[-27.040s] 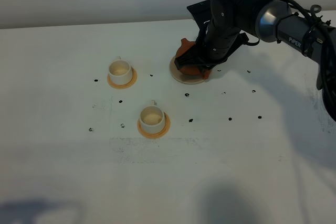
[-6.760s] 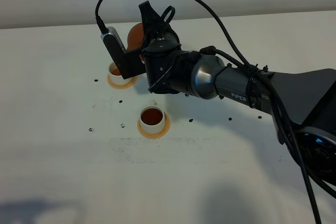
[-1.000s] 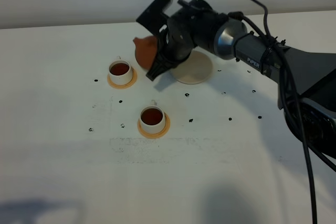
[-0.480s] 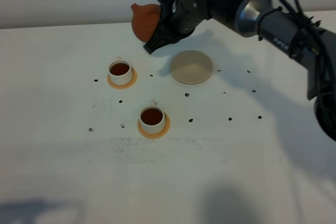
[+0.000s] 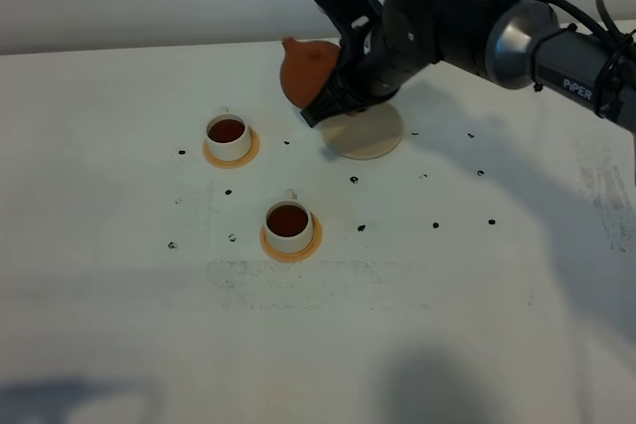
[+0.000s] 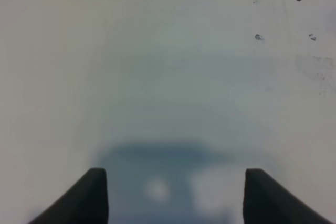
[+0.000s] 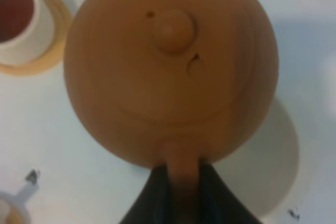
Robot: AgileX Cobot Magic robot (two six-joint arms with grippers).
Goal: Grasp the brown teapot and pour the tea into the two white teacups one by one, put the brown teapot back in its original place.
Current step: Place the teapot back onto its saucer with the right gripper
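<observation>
The right gripper (image 7: 181, 179) is clamped on the loop handle of the brown teapot (image 5: 306, 70), and the pot hangs in the air beside the far-left edge of the cream saucer (image 5: 373, 136) — not yet over its middle, not touching it. From the wrist camera the pot (image 7: 170, 66) looks level, lid knob up, with the saucer (image 7: 270, 161) peeking out from under one side; holding it upright like that makes sense now that nothing more should spill.

Both white cups are full of dark tea: the farther one (image 5: 228, 134) and the nearer one (image 5: 288, 222), each sitting on its orange coaster. So the pouring looks finished, and I'd judge this to be the return trip — what's left is to bring the pot over the saucer's centre, lower it flat and let go.

The handle grip keeps the spout pointing away from the arm, towards the cups' side of the white table (image 5: 119, 325). The pot is off-centre to the saucer, so lowering straight down from here would likely catch the rim.

The left gripper (image 6: 173, 195) idles over bare table, jaws apart, holding nothing.
</observation>
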